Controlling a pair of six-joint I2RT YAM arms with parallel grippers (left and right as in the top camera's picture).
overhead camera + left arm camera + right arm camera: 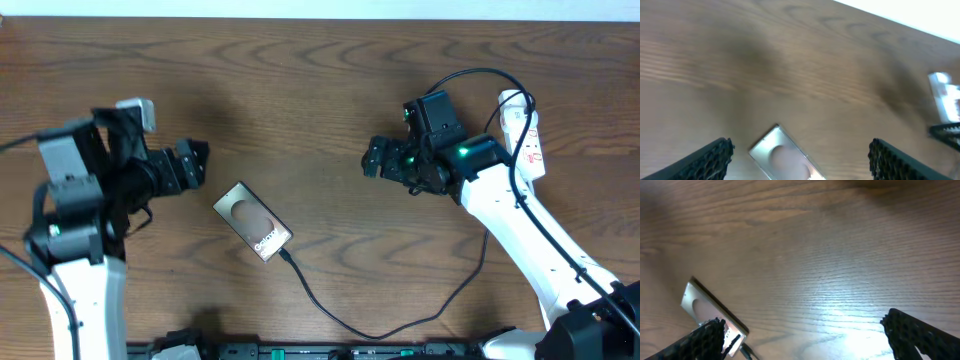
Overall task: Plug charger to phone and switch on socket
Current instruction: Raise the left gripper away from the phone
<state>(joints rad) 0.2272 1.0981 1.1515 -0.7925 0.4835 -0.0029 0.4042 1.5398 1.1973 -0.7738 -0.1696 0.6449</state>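
Observation:
The phone (253,222) lies flat on the wooden table, left of centre, with its bronze face up. It also shows in the left wrist view (782,159) and the right wrist view (710,307). The charger cable (380,325) is a thin black line whose tip sits at the phone's lower right end; it curves along the front and up toward the socket (523,134), a white power strip at the right. My left gripper (192,163) is open and empty, up-left of the phone. My right gripper (374,158) is open and empty, well right of the phone.
The right arm's white link (520,235) crosses the table's right side, next to the socket. A black bar (300,352) runs along the front edge. A pale wall strip (320,8) borders the far edge.

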